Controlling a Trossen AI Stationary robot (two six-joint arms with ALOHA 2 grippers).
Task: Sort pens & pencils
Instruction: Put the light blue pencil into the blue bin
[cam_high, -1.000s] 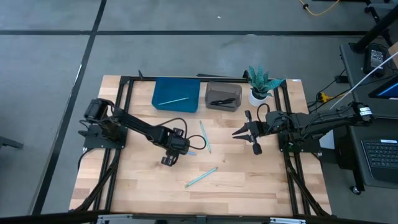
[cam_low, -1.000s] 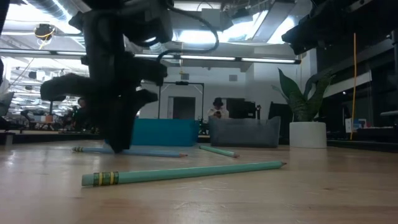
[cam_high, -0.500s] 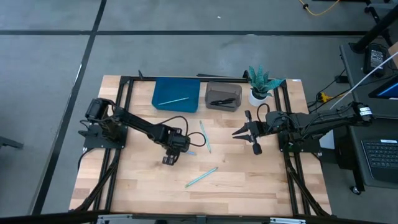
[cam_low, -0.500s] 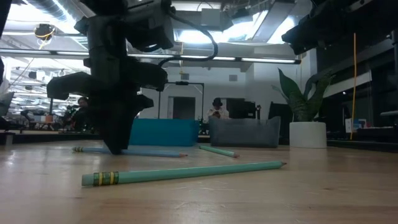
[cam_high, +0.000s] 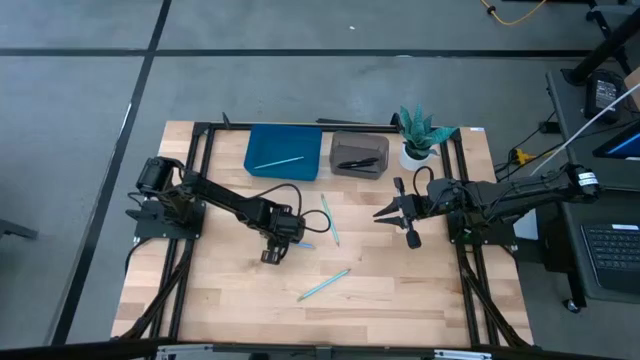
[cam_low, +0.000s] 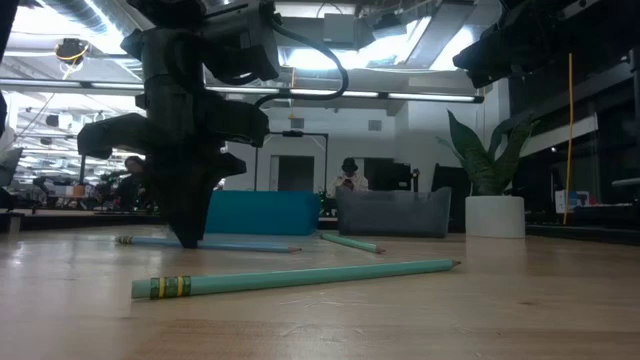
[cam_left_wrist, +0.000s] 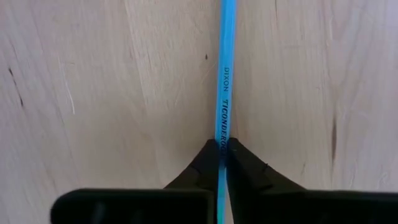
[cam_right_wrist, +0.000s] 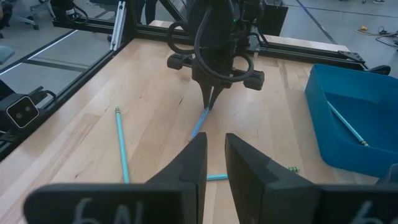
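While our left arm reaches from its base at the table's left edge out toward the middle, we point the left gripper (cam_high: 287, 240) straight down at the wooden table (cam_high: 230, 300), and its two dark fingertips (cam_left_wrist: 207, 160) are pinched tight on a light-blue pencil (cam_left_wrist: 223, 93) that lies flat on the wood. In the low view this gripper (cam_low: 188, 238) stands upright with its tip at the table surface, the pencil (cam_low: 240, 244) running out from it along the boards. Our right arm waits on the table's right side, stretched level toward the centre, with the right gripper (cam_high: 381, 214) above the wood and its fingers (cam_right_wrist: 189, 165) only a narrow gap apart, holding nothing. Two more pencils lie loose on the table: one (cam_high: 329, 220) just to the right of the left gripper, between the two grippers, and another (cam_high: 323, 284) nearer the front edge, well apart from both. At the back of the table, a fourth pencil (cam_high: 277, 160) rests inside the blue tray (cam_high: 258, 139), and just beside it the grey bin (cam_high: 357, 139) holds the black pens (cam_high: 360, 162). A potted plant (cam_high: 420, 131) stands just to the right of the grey bin.
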